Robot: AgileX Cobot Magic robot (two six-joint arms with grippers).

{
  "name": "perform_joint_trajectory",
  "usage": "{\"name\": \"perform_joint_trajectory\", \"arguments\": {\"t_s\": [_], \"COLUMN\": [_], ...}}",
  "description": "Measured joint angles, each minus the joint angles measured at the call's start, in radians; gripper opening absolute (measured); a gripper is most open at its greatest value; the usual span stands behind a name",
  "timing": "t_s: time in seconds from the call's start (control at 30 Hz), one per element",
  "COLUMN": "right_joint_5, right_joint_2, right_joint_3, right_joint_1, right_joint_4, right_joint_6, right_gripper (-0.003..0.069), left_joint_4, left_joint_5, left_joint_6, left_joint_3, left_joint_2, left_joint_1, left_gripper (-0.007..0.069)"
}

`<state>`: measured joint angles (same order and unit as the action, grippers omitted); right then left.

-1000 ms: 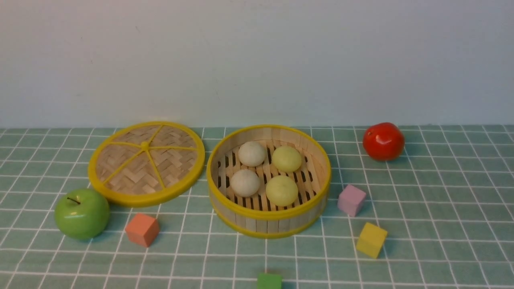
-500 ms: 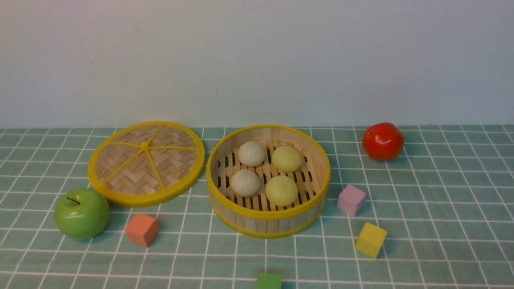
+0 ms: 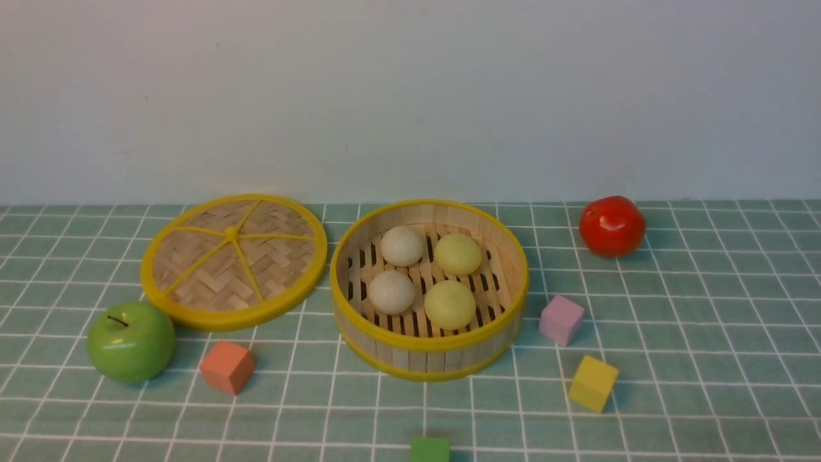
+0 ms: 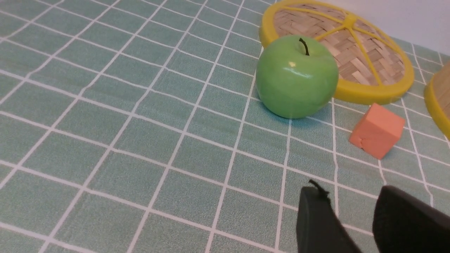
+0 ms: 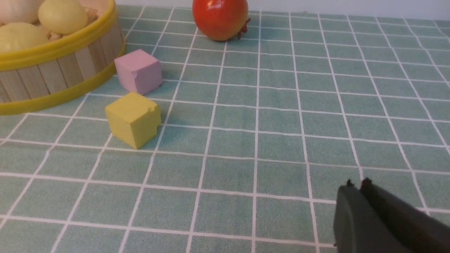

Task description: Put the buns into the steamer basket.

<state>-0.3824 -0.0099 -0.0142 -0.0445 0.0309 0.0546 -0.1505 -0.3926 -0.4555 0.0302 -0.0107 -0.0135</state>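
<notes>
Nearest to me a green cube (image 3: 430, 449) sat at the edge of the checked cloth (image 3: 705, 359). The left gripper (image 4: 351, 218) hung low over bare cloth with its two dark fingers (image 4: 316, 221) parted and nothing between them; the right gripper (image 5: 358, 191) hovered likewise, its fingers pressed together and empty. Neither claw touched anything — the steamer basket (image 3: 428, 351) lay well apart from both.

A little farther on stood a yellow cube (image 3: 592, 383), an orange cube (image 3: 226, 366) and a glossy green apple (image 3: 131, 342), the apple just beside the flat woven lid (image 3: 233, 260). A pink cube (image 3: 561, 319) sat close by the basket's wall.

In the middle of the cloth the basket stood open, and all four buns rested inside on its slatted floor — an off-white bun (image 3: 391, 292) and a yellow-green bun (image 3: 450, 304) toward the near side, another off-white bun (image 3: 402, 246) and another yellow-green bun (image 3: 457, 254) behind them, set in a tidy square.

Farthest back, near the pale wall (image 3: 410, 96), sat a shiny red fruit (image 3: 612, 226).
</notes>
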Motion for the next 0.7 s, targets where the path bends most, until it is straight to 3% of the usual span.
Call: {"name": "perform_joint_trajectory", "arguments": {"t_s": [0.7], "right_joint_5": [0.000], "right_joint_2": [0.000], "right_joint_3": [0.000], "right_joint_1": [0.000], "right_joint_4": [0.000], "right_joint_6": [0.000], "right_gripper": [0.0052], "left_joint_4": [0.000], "left_joint_5": [0.000], "left_joint_6": [0.000], "left_joint_3": [0.000], "left_joint_2": [0.000], "left_joint_1": [0.000], "left_gripper": [0.0238]}}
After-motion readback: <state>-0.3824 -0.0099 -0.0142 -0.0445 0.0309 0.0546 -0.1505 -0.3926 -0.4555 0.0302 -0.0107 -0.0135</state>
